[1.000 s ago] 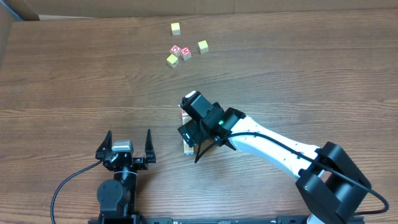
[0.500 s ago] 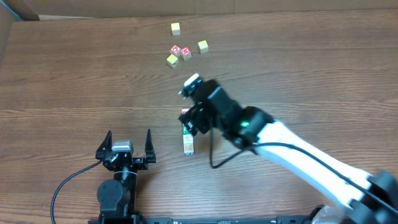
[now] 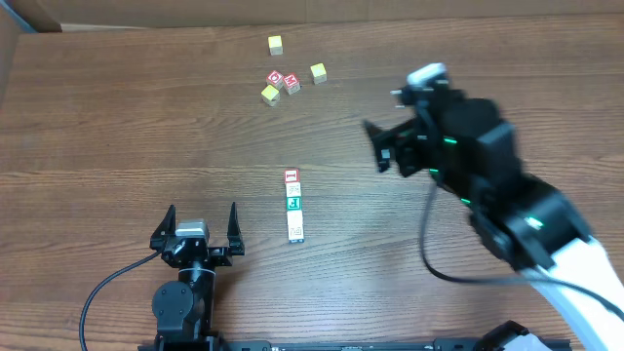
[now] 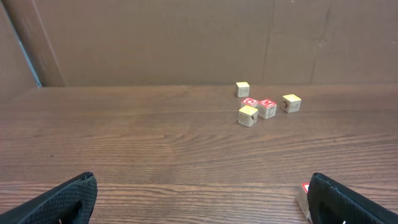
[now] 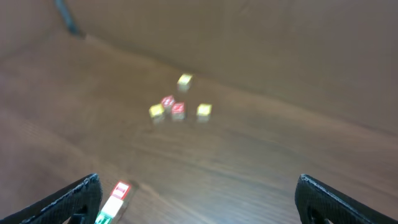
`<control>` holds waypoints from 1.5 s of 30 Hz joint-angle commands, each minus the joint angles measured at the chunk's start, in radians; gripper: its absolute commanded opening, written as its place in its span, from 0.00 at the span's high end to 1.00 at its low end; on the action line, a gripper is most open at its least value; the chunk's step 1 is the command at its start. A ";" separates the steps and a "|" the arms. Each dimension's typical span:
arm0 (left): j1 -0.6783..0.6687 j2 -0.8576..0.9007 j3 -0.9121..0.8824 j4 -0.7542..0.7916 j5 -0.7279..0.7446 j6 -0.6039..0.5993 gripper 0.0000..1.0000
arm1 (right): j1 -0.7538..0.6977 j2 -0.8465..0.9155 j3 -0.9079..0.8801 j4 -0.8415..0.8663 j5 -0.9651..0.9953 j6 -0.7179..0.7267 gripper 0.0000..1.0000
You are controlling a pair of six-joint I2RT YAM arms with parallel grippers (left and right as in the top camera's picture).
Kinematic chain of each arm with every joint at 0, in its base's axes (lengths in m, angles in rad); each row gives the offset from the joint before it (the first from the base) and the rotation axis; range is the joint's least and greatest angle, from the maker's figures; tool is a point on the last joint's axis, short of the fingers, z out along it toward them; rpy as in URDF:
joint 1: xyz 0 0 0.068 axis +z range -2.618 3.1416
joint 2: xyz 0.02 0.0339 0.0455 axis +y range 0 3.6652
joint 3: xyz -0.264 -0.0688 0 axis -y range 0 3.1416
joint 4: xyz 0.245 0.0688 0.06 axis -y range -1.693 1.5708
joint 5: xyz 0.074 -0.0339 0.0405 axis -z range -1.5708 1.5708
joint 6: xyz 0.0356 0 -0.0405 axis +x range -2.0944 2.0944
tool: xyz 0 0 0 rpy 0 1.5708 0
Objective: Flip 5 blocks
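A brown wood-grain tabletop (image 3: 117, 117) fills the overhead view, with a plain cardboard wall (image 4: 155, 37) standing along its far edge. Near the middle of the table lie the small whitish wooden alphabet blocks (image 3: 293, 204), set end to end in one straight line that runs toward the near edge. The line looks five blocks long, with a red print at the far end and a green print in the middle. The seams are too small to count with certainty.

Well apart from the line, near the far edge, sits a loose cluster of five more cubes. The two red-faced cubes (image 3: 276, 78) sit side by side in the middle, and the three yellow-faced cubes (image 3: 269, 95) lie around them. Wide stretches of bare wood lie left and right of the line, and between it and the cluster.

The left gripper (image 3: 202, 211) is held well above the table at the near edge, left of the line's near end and apart from it. It points toward the far wall, its two black fingers spread wide with nothing between them.

The right gripper (image 3: 380, 148) is lifted off the table to the right of the line and well apart from it, blurred in the overhead view. Its black-and-white arm (image 3: 585, 273) reaches in from the near right corner. In its wrist view the fingers sit at the two bottom corners, spread wide and holding nothing, with the cluster and the line's far end on the table in view between them.
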 commanded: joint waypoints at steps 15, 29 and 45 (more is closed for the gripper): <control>0.008 -0.011 -0.004 0.002 0.013 0.026 0.00 | -0.250 -0.599 -0.249 0.005 -0.120 -0.003 0.00; 0.008 -0.011 -0.004 0.002 0.013 0.026 0.00 | -0.333 -0.882 -0.415 0.423 -0.184 -0.004 0.00; 0.008 -0.011 -0.004 0.002 0.013 0.026 0.01 | -0.333 -1.091 -0.636 0.681 -0.184 -0.003 0.00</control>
